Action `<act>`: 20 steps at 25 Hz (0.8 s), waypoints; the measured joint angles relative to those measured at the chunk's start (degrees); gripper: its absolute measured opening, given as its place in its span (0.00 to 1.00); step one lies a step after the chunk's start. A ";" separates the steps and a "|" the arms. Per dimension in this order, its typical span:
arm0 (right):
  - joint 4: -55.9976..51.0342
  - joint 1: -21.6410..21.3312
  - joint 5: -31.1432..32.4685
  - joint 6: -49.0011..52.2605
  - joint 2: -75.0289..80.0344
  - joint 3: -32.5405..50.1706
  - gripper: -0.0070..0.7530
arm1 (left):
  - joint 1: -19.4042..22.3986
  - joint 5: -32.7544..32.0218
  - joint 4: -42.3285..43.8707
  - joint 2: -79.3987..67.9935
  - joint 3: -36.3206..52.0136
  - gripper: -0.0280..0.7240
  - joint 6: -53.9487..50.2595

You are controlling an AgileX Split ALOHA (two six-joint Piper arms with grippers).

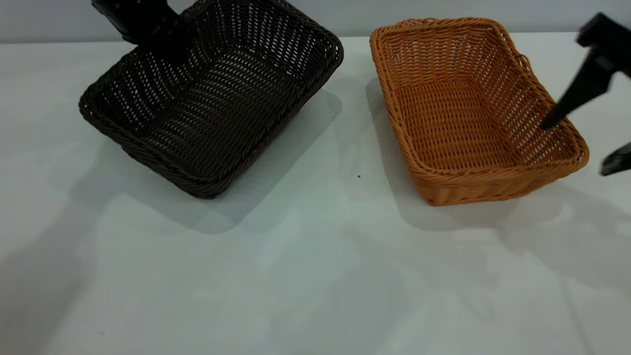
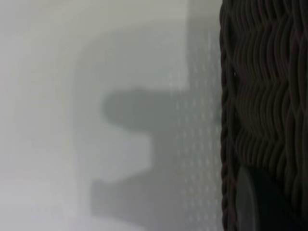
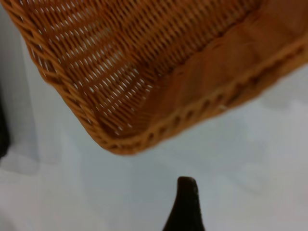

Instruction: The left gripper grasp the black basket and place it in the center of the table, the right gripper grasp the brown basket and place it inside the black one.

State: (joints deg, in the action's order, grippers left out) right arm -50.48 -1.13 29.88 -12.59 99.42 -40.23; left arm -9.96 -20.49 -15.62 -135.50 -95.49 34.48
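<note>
left gripper (image 1: 162,42) sits on the far rim of the black basket (image 1: 212,93), at 10 o'clock on the table (image 1: 315,276); its grip cannot be told. the basket looks tilted, far side raised. right gripper (image 1: 586,138) moves open toward the brown basket (image 1: 473,113) rim, at 2 o'clock. advise: confirm a firm rim hold, lift level, set down dead centre, clear of brown.
</note>
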 joint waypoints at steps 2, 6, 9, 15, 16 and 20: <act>-3.33 0.00 1.09 -0.17 3.81 -2.09 0.72 | 0.00 0.38 0.05 0.00 0.01 0.15 0.76; -10.33 0.00 3.70 -0.17 10.84 -5.55 0.72 | 0.00 1.88 0.11 0.00 0.01 0.15 1.29; -13.37 0.00 5.53 0.49 15.34 -7.57 0.72 | 0.00 2.80 0.11 0.00 0.01 0.15 1.44; -19.04 0.00 5.78 1.68 21.59 -9.80 0.72 | 0.00 3.43 0.11 0.00 0.01 0.15 1.58; -19.74 0.00 5.58 1.74 22.29 -10.18 0.71 | 0.06 3.56 0.11 0.00 0.01 0.15 1.58; -21.93 0.00 3.99 1.74 23.84 -10.88 0.60 | 0.11 3.81 0.11 0.00 0.01 0.15 1.64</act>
State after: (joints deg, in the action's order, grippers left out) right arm -72.42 -1.13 33.87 -10.84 123.26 -51.11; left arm -9.84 -16.68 -15.50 -135.50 -95.48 36.12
